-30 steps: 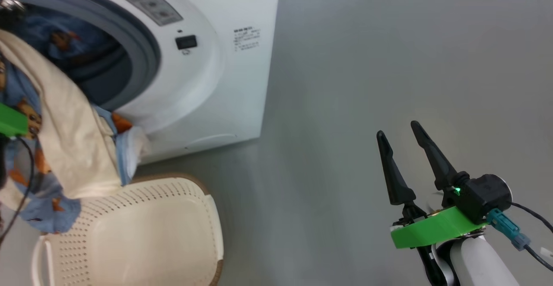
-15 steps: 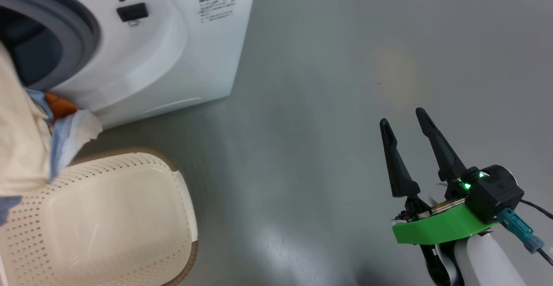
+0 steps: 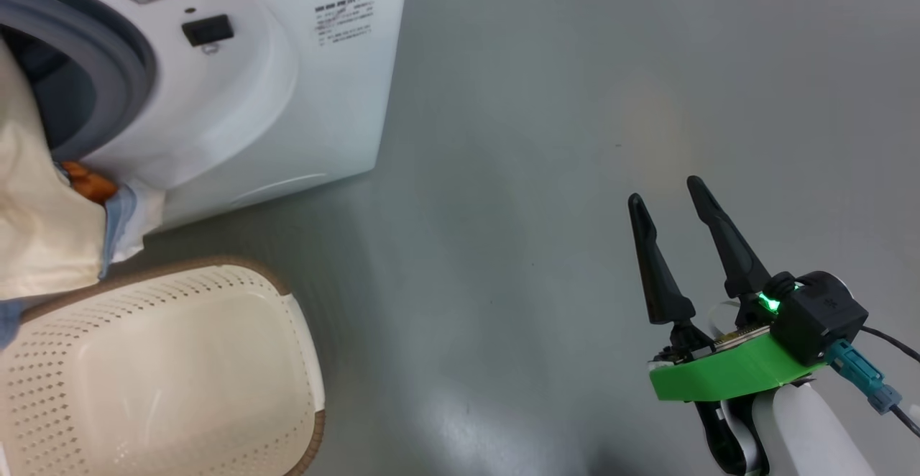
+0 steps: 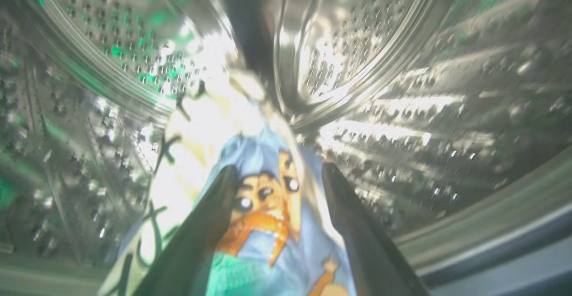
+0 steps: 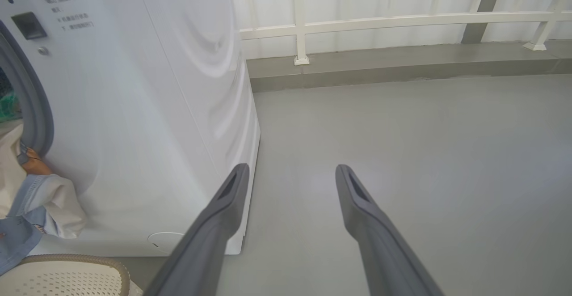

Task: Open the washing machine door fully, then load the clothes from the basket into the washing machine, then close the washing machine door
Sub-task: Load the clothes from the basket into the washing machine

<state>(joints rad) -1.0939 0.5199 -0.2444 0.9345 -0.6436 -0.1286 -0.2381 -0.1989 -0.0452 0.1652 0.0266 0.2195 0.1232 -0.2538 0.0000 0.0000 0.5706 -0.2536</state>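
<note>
Clothes (image 4: pixel 263 206) lie partly in the washing machine (image 3: pixel 302 102) drum, tail hanging above the basket (image 3: pixel 180 361). Left gripper (image 4: pixel 279 168) wide, straddling them lengthwise; nearer arm. Right gripper (image 3: pixel 665 192) wide, empty, well apart.

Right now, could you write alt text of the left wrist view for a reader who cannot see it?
The left pincer, its two dark fingers spread apart, is inside the washing machine's perforated steel drum. Between the fingers lies a blue garment printed with an orange bear, with a cream garment with black lines beside it. The picture is blurred.
</note>
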